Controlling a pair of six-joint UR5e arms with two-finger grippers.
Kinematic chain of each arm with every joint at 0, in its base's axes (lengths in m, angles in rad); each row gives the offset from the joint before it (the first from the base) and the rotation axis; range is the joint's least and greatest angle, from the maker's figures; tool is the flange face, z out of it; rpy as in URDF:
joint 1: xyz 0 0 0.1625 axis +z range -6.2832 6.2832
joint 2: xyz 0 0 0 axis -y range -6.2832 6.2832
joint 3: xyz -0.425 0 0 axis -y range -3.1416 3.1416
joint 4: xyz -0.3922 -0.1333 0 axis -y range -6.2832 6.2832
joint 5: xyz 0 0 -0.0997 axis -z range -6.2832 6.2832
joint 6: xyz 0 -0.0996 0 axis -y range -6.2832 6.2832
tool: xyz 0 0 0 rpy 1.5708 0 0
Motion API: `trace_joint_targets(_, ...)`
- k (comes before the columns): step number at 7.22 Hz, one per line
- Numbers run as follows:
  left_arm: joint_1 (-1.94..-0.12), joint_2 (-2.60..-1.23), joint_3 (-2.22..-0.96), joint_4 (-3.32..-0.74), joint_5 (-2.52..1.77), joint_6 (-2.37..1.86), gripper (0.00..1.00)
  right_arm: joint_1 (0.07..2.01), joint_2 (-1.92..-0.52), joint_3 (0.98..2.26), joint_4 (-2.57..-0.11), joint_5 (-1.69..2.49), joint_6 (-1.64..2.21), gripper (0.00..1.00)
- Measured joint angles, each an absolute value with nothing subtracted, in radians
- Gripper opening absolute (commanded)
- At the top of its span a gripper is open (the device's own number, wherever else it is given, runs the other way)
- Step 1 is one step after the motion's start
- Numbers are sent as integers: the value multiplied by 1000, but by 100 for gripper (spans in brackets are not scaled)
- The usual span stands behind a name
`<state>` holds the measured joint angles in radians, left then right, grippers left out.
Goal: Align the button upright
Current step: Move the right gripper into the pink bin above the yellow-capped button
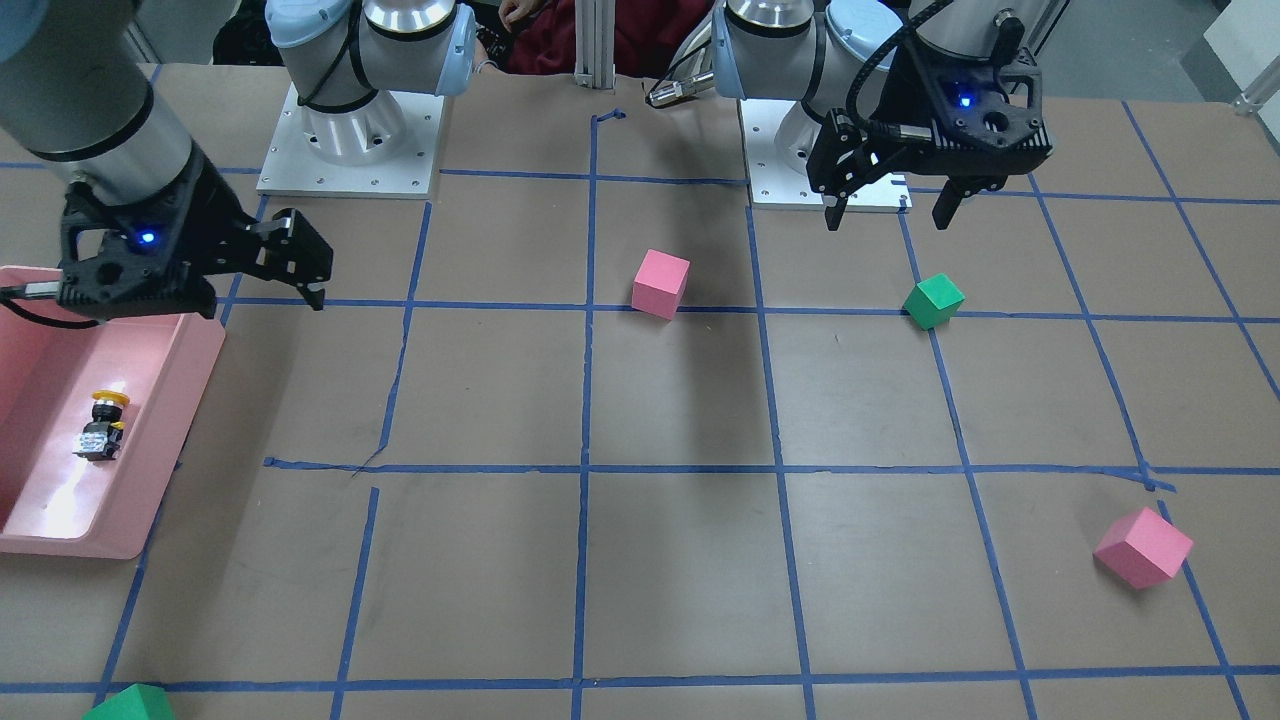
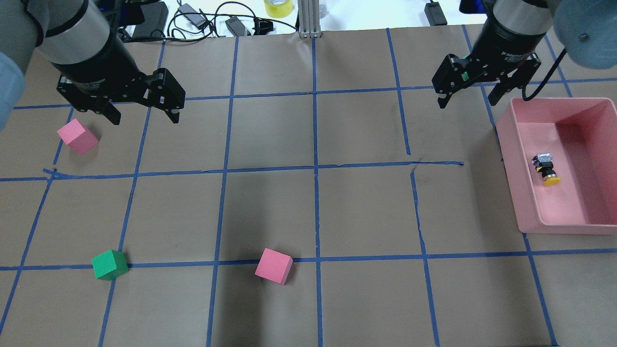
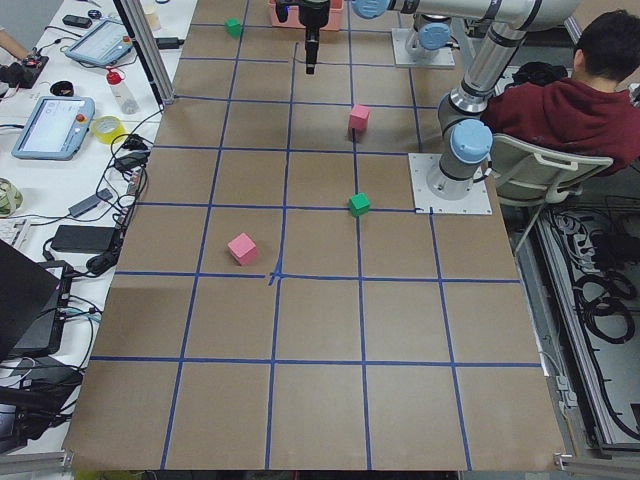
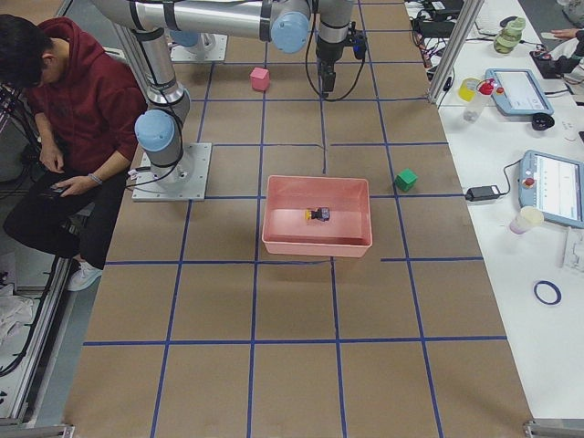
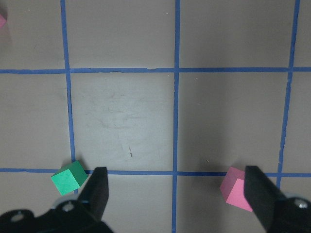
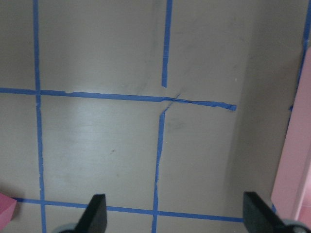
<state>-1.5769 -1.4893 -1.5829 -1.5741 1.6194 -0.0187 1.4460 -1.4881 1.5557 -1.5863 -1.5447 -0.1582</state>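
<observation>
The button (image 2: pixel 545 168) lies on its side in the pink tray (image 2: pixel 554 224) at the table's right end, yellow cap toward the robot, grey-white block away; it also shows in the front view (image 1: pixel 103 425) and the right-side view (image 4: pixel 319 214). My right gripper (image 2: pixel 467 99) is open and empty, hovering just past the tray's left side, apart from the button. Its wrist view shows both fingers (image 6: pixel 95 216) over bare table. My left gripper (image 2: pixel 144 115) is open and empty over the table's left side, also in the front view (image 1: pixel 888 215).
A pink cube (image 2: pixel 77 136) sits just left of my left gripper. A green cube (image 2: pixel 110 264) and another pink cube (image 2: pixel 274 266) sit nearer the robot. A further green cube (image 1: pixel 130 705) is at the far edge. Blue tape lines grid the brown table.
</observation>
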Motion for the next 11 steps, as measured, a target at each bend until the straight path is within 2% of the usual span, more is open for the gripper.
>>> trace_joint_targets(3, -1577, -1489, -1582, -1573, 1617, -20, 100, 1288, -1451, 1572, -1606, -1606, -206, 100)
trace_joint_targets(7, -1577, -1490, -1582, -1572, 1617, -23, 100, 1128, -1357, 1594, -1771, -1608, -457, 100)
trace_joint_targets(11, -1577, -1490, -1582, -1572, 1618, -23, 100, 1014, -1303, 1780, -2063, -1593, -583, 100)
